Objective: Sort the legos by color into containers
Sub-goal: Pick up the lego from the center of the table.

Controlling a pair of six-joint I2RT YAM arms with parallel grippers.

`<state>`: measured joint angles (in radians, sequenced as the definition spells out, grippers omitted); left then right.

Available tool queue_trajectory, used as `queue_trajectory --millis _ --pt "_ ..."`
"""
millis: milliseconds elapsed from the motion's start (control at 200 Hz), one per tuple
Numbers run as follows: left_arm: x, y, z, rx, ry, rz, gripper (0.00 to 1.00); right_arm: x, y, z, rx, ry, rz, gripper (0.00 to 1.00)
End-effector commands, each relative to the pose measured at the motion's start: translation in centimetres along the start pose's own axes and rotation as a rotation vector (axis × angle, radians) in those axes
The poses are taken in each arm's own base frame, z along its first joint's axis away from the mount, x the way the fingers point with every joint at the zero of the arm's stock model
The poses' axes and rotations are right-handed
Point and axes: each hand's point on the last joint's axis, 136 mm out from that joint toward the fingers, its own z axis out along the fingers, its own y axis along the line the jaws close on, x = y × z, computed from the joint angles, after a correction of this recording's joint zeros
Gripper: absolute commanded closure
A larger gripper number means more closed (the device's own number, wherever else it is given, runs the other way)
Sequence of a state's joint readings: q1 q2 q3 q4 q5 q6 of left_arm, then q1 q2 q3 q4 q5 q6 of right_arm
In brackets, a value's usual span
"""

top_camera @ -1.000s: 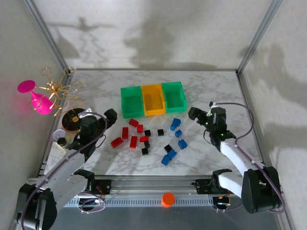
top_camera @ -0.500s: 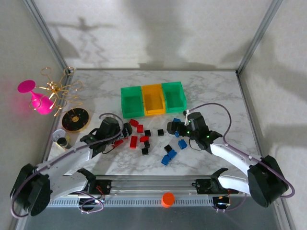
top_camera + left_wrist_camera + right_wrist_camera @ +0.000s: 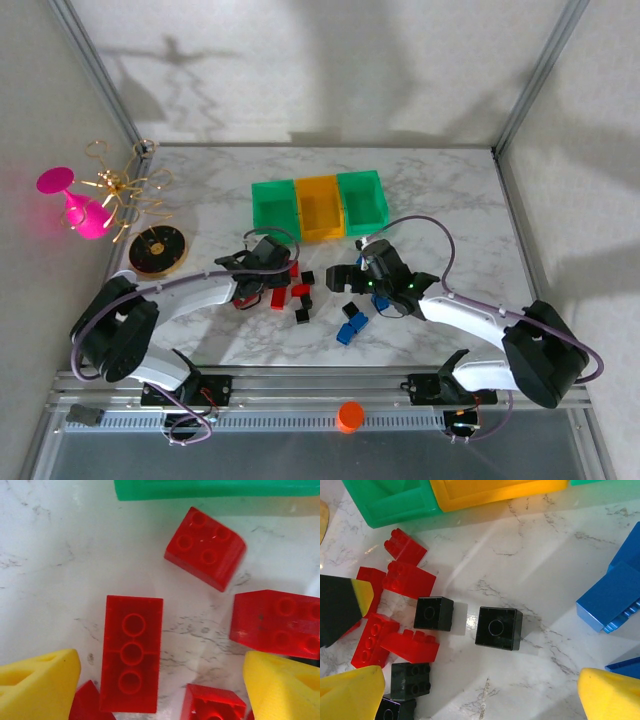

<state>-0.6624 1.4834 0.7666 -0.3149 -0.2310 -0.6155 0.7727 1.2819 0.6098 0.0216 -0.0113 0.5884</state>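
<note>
- State of task: the legos [image 3: 300, 290] lie loose on the bench [image 3: 450, 210] just in front of the containers [image 3: 320, 228] — red to the left, black in the middle, blue to the right. Sorting is judged barely begun.
- The left claw [image 3: 160, 682] is released, its fingers apart with nothing clamped. It straddles a long red brick [image 3: 131, 653], and a smaller red brick [image 3: 212, 705] also sits in the gap.
- Risk: a squeeze takes both bricks, or catches the long one off-centre so that it twists out.
- Crowding: a square red brick [image 3: 206, 547] and a further red brick [image 3: 277, 622] sit near the right finger. A descent could shove them toward the green bin wall [image 3: 215, 489].
- The right claw [image 3: 480, 695] is released, wide and empty. A black brick [image 3: 498, 628] lies ahead between the fingers, with a second black brick [image 3: 434, 613] just beside it.
- Risk: the wide jaws sweep both black bricks, or nudge the blue brick [image 3: 615, 600].
- Both claws work near each other over one pile — the left fingertip [image 3: 360, 592] shows in the right wrist view. A collision is possible.
- Two of the bins are green, so colours could get mixed between them.
</note>
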Motion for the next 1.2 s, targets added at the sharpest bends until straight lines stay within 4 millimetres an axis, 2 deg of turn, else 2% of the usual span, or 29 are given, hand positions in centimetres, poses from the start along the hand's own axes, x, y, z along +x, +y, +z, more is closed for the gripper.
queue_trajectory --millis 0,190,721,986,1197 --pt "-0.8 0.8 0.0 -0.08 -0.018 0.059 0.22 -1.6 0.9 -0.2 -0.001 -0.049 0.002 0.01" --pt "-1.4 1.6 0.4 -0.152 -0.038 0.082 0.31 -1.9 1.0 -0.2 0.003 -0.054 0.001 0.01" --pt "-0.6 0.7 2.8 -0.116 0.035 0.087 0.54 -1.8 0.6 -0.3 0.027 -0.058 -0.004 0.01" --pt "-0.6 0.7 2.5 -0.112 0.039 0.088 0.68 -2.1 0.7 -0.3 0.026 -0.065 -0.004 0.01" --pt "-1.4 1.1 0.6 -0.095 0.004 0.059 0.72 -2.9 1.4 -0.9 0.006 -0.087 0.002 0.01"
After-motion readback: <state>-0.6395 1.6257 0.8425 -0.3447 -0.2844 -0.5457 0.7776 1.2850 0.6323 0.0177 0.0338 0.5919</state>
